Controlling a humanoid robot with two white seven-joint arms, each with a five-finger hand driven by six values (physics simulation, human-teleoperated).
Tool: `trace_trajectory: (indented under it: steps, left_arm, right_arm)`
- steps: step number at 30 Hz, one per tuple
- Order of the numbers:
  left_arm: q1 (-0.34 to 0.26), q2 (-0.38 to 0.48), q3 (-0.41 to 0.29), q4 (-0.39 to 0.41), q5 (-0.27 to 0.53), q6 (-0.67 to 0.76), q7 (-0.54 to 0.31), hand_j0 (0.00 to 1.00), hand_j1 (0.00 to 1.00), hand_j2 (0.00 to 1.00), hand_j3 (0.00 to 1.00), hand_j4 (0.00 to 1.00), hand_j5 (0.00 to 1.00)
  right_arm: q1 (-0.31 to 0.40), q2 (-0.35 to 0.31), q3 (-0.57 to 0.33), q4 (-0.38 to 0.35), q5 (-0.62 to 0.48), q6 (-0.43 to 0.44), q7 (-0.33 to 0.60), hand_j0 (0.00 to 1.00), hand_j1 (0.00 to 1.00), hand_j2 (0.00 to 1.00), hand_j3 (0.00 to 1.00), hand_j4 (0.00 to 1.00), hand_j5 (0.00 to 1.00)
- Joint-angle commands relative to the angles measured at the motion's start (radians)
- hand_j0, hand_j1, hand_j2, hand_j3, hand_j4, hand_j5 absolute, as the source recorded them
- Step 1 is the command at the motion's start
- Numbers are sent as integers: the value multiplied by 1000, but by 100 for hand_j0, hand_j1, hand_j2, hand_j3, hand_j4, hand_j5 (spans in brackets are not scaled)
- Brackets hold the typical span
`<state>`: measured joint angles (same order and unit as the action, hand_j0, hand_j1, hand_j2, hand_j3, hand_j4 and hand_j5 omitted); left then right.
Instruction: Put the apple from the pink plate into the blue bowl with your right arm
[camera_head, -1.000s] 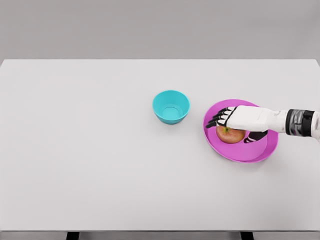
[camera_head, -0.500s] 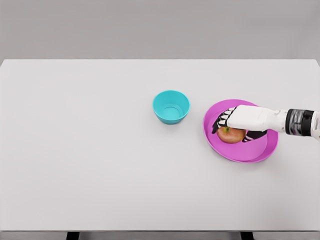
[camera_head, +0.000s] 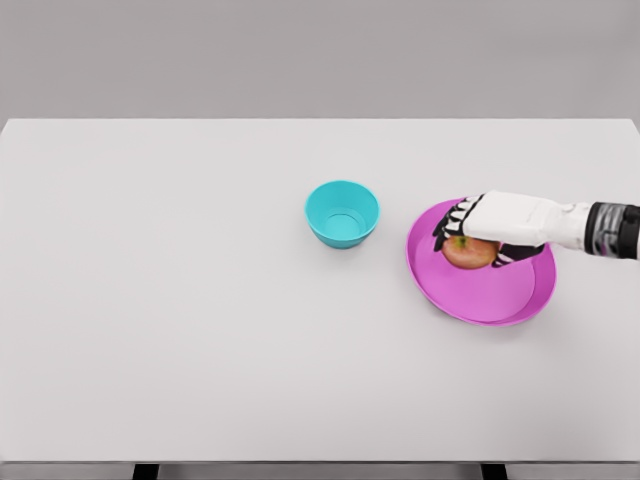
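A red-yellow apple (camera_head: 470, 253) hangs just above the pink plate (camera_head: 480, 295) at the right of the table. My right hand (camera_head: 478, 236) covers the apple from above, fingers curled round its left side and thumb under its right, shut on it. The white right arm comes in from the right edge. The blue bowl (camera_head: 342, 213) stands upright and holds nothing, to the left of the plate with a gap of bare table between them. The left arm is out of view.
The white table (camera_head: 180, 300) fills the view; its front edge runs along the bottom and its right edge lies near the plate. A grey wall is behind it.
The fingers have closed from spread to curled round the apple. Hand and apple have risen and shifted slightly toward the plate's far side.
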<state>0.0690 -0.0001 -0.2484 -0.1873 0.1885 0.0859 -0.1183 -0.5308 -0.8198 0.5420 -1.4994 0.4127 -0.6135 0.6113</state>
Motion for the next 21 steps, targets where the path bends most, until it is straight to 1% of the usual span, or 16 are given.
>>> trace_trajectory:
  steps: [1, 8, 14, 16, 21]
  left_arm:
    - [0, 0, 0, 0, 0, 0, -1, 100, 100, 100, 100, 100, 100]
    - [0, 0, 0, 0, 0, 0, 0, 100, 100, 100, 100, 100, 100]
    - [0, 0, 0, 0, 0, 0, 0, 100, 100, 100, 100, 100, 100]
    - [0, 0, 0, 0, 0, 0, 0, 100, 100, 100, 100, 100, 100]
    - [0, 0, 0, 0, 0, 0, 0, 100, 100, 100, 100, 100, 100]
  right_arm:
    - [0, -1, -17, -1, -6, 3, 0, 68, 68, 68, 68, 68, 68]
    - [-41, 16, -17, 1, -6, 3, 0, 68, 68, 68, 68, 68, 68]
    - [-54, 77, -17, 13, 6, 3, 0, 68, 68, 68, 68, 68, 68]
    - [-57, 85, -17, 11, 5, 3, 0, 68, 68, 68, 68, 68, 68]
    - [-78, 128, -17, 13, 15, 3, 0, 68, 68, 68, 68, 68, 68]
